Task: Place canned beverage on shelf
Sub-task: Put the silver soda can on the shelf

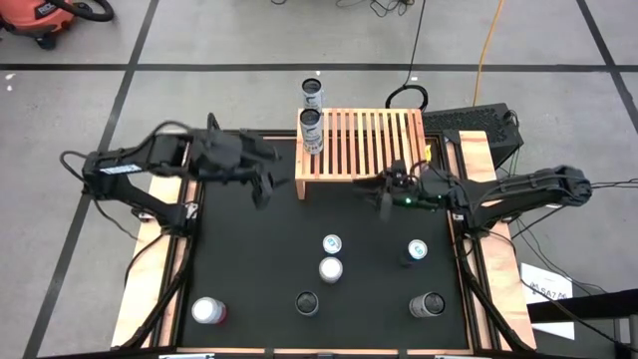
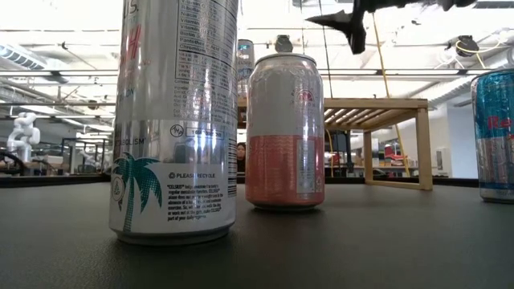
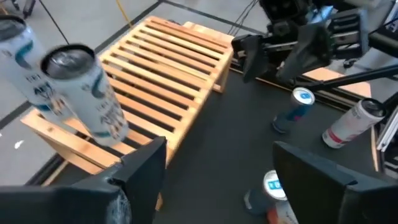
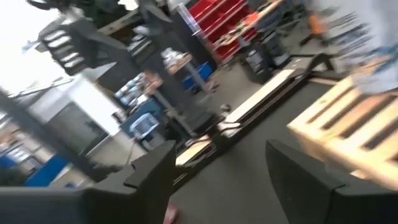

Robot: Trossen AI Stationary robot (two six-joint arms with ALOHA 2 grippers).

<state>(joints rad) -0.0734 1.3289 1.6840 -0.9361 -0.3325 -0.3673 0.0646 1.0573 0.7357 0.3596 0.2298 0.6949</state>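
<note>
Covering table: black mat (image 1: 249,259), matte, wood-edged
shelf (image 1: 364,145): light-wood slatted rack, solid side legs, at the mat's far edge
cans on shelf: two tall white cans (image 1: 312,130) upright at its left end (one at the far corner)
loose cans (image 1: 331,269): six upright on the mat
left gripper (image 1: 263,189): fingers parted, empty, beside shelf's left leg
right gripper (image 1: 384,204): fingers parted, empty, before shelf

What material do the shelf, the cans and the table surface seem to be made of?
The shelf looks like unpainted light wood: pale colour and visible grain on the slats in the left wrist view. The can looks like thin metal, probably aluminium: shiny silver rim and printed wall. The table surface is matt black, perhaps rubber or a mat; uncertain.
</note>
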